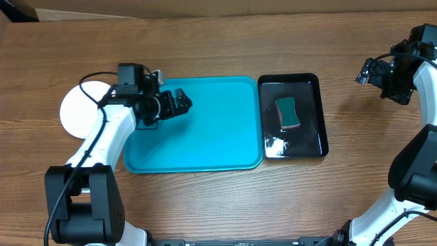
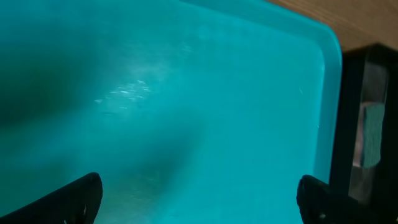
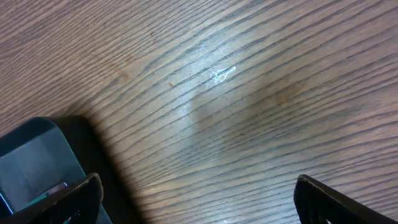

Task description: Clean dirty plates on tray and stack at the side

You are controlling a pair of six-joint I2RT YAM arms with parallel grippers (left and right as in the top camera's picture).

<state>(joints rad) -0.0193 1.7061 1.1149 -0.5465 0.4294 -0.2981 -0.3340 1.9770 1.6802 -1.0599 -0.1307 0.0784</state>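
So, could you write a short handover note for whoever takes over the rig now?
Left gripper: open, empty, over the turquoise tray.
Right gripper: open, empty, over the table, right of the black tray.
Plates: none on the turquoise tray; a white plate lies on the table left of it, partly under the left arm; whether others lie beneath cannot be seen.
Sponge lies in the black tray.
Done, it seems: tray cleared. Left: check that the stack is complete.

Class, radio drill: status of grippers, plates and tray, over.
Left gripper open over turquoise tray. Right gripper open over table. No plates on tray; white plate on table left of it. Nothing in the way.
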